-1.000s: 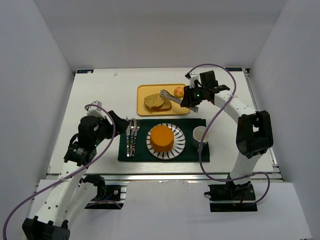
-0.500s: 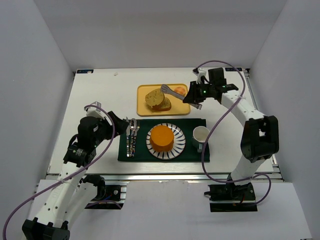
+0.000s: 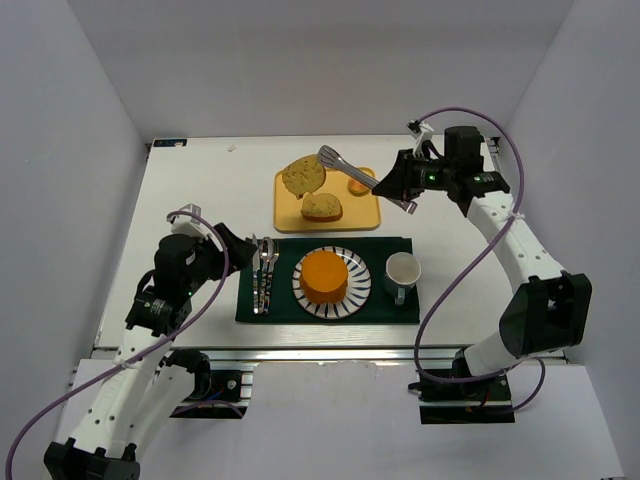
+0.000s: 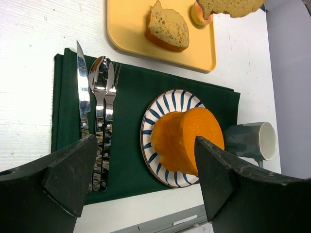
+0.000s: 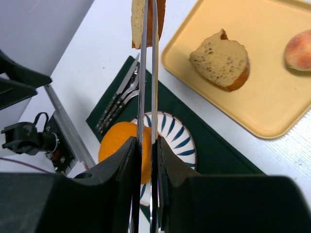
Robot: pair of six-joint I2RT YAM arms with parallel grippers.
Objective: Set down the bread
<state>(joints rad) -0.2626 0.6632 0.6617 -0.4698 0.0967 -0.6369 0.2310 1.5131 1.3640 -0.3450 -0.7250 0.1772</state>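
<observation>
Bread [image 3: 303, 175] in tongs [image 3: 345, 166] behind plate [image 3: 360, 293]; tray [image 3: 365, 215] behind napkin [image 3: 385, 312].

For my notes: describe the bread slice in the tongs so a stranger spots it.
Find the yellow tray beyond the green mat. Tongs hold one speckled slice aloft over its far-left corner; its twin lies flat on the tray.

In the left wrist view the raised bread [image 4: 231, 6] ran off the top edge and hid part of the bun [image 4: 197, 17]; the tray [image 4: 126, 24] was cut off there too. In the right wrist view the tongs [image 5: 148, 73] covered the bread's middle, its top was cropped, and the orange cylinder [image 5: 114, 141] and striped plate [image 5: 182, 145] lay partly behind the right tool [image 5: 146, 150]
</observation>
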